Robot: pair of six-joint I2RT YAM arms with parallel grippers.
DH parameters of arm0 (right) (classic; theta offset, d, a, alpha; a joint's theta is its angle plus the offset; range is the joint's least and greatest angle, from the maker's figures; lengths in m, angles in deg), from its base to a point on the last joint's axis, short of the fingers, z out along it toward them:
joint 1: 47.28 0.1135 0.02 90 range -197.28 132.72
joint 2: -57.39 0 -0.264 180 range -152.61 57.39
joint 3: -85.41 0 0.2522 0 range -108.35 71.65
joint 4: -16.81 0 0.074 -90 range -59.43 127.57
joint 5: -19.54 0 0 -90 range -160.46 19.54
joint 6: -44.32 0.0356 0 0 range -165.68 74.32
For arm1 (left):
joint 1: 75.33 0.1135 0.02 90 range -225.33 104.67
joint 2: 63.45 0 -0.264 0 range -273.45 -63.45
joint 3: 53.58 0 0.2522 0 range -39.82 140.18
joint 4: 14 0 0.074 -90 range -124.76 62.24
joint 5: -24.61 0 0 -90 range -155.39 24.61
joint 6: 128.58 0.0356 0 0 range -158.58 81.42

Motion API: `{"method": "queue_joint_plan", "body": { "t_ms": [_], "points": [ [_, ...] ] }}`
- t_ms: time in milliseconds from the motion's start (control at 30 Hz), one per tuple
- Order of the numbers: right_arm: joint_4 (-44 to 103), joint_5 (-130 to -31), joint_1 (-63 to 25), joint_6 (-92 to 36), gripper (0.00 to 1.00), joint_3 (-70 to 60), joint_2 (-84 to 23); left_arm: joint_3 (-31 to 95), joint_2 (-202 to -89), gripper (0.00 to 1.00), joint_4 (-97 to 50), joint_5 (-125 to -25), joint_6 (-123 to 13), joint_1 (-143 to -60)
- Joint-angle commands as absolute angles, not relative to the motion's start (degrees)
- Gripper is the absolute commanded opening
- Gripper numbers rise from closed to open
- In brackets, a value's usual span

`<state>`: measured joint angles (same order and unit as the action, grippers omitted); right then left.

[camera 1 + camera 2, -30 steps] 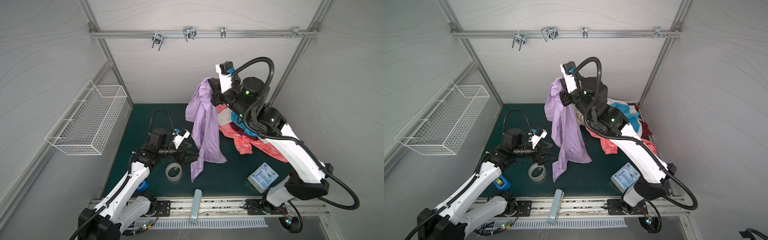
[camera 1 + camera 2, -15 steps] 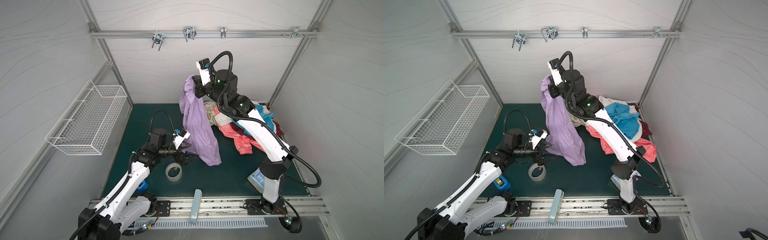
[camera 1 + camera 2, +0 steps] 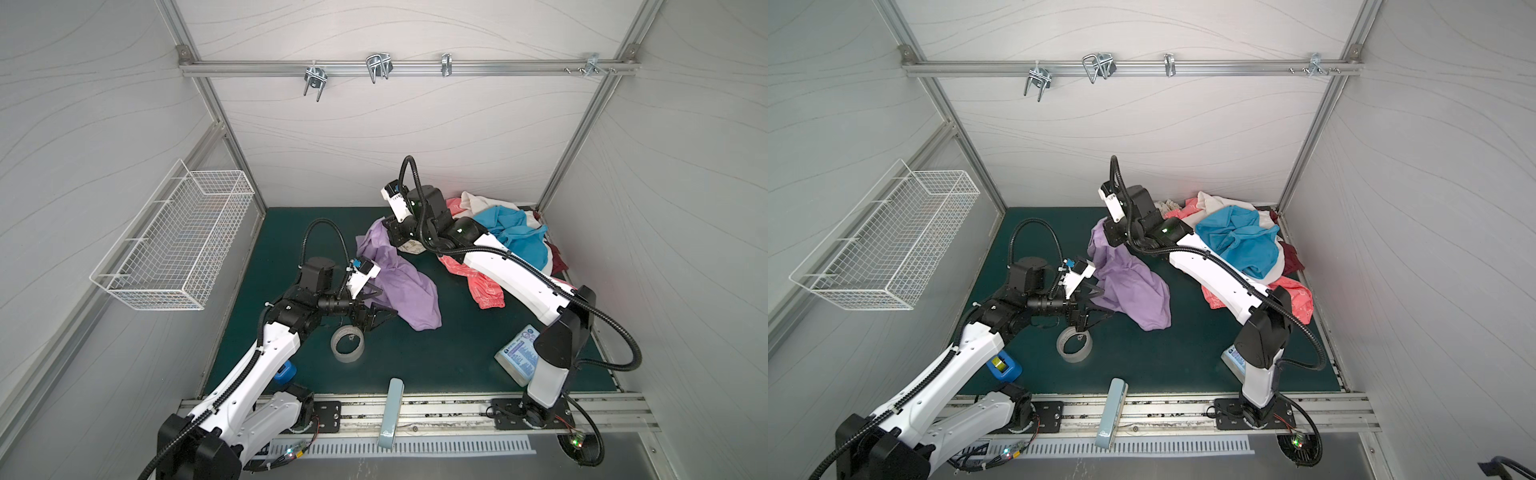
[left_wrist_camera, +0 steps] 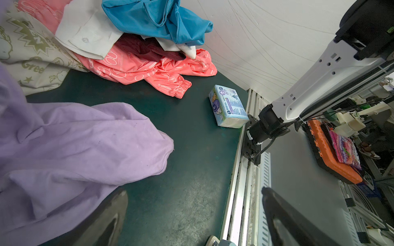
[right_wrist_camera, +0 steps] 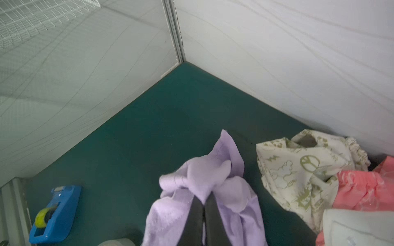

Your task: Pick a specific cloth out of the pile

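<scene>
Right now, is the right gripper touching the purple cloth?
Touching. The right wrist view shows the right gripper shut on a fold of the cloth.

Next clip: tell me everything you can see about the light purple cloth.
The plain lavender soft fabric cloth looks like matte, slightly fuzzy knit, with no print. It is crumpled: one end is pinched up in the shut right gripper, the rest slumps in folds onto the dark green mat, beside the mixed garment pile. The open left gripper sits at its edge; contact is unclear.
</scene>
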<state>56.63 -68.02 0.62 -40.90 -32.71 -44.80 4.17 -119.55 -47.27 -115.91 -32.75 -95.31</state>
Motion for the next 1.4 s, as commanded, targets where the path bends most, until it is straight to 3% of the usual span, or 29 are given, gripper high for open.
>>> {"method": "queue_joint_plan", "body": {
  "t_ms": [0, 367, 700, 933, 1100, 1167, 1367],
  "points": [
    [59.86, -68.31, 0.36, -38.45, 0.00, -29.46, -39.08, 4.83, -119.22, 0.99, -46.57, -116.07, -31.96, -95.87],
    [71.68, -60.70, 0.42, -35.77, 0.00, -16.47, -35.37, 4.74, -119.34, 0.99, -46.27, -115.94, -32.18, -96.20],
    [77.07, -58.42, -1.71, -37.99, 0.06, -13.25, -41.70, 4.74, -119.61, 0.99, -46.48, -115.84, -32.11, -96.33],
    [74.08, -65.07, -3.10, -38.32, 0.26, -12.40, -47.30, 5.09, -120.88, 0.99, -47.27, -116.07, -31.73, -96.33],
    [73.38, -69.63, -3.42, -37.78, 0.60, -14.07, -51.68, 5.44, -121.37, 0.99, -47.67, -115.66, -31.50, -96.33],
    [71.65, -72.08, -3.43, -37.17, 0.69, -13.80, -52.52, 5.43, -121.46, 0.99, -47.64, -115.66, -31.46, -96.33],
    [70.40, -73.80, -2.94, -36.60, 0.75, -15.24, -57.03, 5.90, -120.57, 0.99, -47.74, -117.45, -31.68, -96.33]
  ]
}}
